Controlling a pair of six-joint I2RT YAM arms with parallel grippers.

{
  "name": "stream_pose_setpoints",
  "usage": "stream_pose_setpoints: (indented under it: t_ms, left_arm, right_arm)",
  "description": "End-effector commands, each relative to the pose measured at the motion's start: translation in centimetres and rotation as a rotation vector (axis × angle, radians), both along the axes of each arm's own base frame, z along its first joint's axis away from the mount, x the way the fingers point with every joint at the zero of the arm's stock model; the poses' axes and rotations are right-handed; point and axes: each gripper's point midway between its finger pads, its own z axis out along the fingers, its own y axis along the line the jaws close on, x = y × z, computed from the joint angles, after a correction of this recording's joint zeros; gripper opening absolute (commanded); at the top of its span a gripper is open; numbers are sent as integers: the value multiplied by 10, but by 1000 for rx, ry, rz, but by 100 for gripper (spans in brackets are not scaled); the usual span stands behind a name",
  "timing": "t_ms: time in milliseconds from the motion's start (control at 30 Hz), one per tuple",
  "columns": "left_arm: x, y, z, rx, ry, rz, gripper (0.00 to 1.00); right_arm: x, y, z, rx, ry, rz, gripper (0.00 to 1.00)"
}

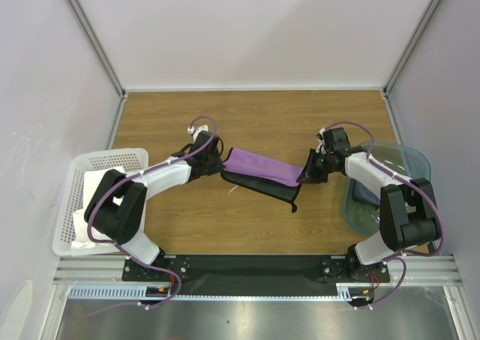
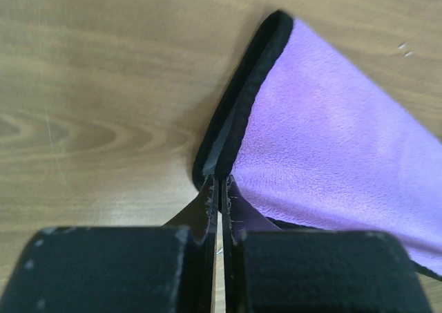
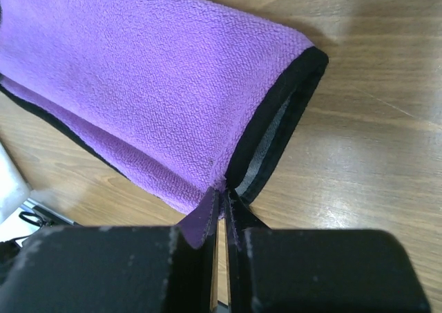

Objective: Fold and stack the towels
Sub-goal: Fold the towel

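Observation:
One towel, purple on one side and dark navy on the other, stretches partly folded between my two grippers over the middle of the table. My left gripper (image 1: pixel 218 164) is shut on its left end. In the left wrist view the jaws (image 2: pixel 219 188) pinch the navy edge (image 2: pixel 242 92) beside the purple pile (image 2: pixel 331 161). My right gripper (image 1: pixel 306 173) is shut on the right end. In the right wrist view the jaws (image 3: pixel 224 195) pinch the purple cloth (image 3: pixel 152 85) and the navy edge (image 3: pixel 283 112). The white towel (image 1: pixel 91 194) lies crumpled in the basket.
The white perforated basket (image 1: pixel 112 160) stands at the left edge of the wooden table (image 1: pixel 255 115). The translucent teal bin (image 1: pixel 397 163) stands at the right, under my right arm, with something dark inside (image 1: pixel 365 195). A navy tail (image 1: pixel 293 200) droops toward the table's front.

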Motion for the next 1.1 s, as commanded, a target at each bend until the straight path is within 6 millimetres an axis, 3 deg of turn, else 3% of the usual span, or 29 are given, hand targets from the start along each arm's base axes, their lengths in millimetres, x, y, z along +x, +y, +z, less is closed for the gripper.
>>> stream_pose_setpoints:
  t_ms: [0, 167, 567, 767, 867, 900, 967, 1067]
  left_arm:
    - [25, 26, 22, 114, -95, 65, 0]
    - [28, 23, 10, 121, -83, 60, 0]
    - [-2, 34, -32, 148, 29, 60, 0]
    - [-3, 28, -31, 145, 30, 21, 0]
    - [0, 24, -25, 159, 22, 3, 2]
    - [1, 24, -21, 168, 21, -1, 5]
    - [1, 20, -17, 179, 14, -17, 9]
    - [2, 14, -5, 186, -10, -33, 30]
  right_arm:
    - [1, -19, 3, -88, -13, -18, 0]
    - [-1, -20, 0, -90, -5, -19, 0]
    - [-26, -17, -26, -84, 83, 10, 1]
    - [-35, -13, -31, -84, 110, 49, 20]
    - [-36, -11, -27, -82, 97, 66, 38]
    - [-36, -11, -26, -79, 93, 70, 47]
    - [-37, -9, -22, -66, 87, 78, 48]
    - [-33, -4, -8, -39, 54, 78, 49]
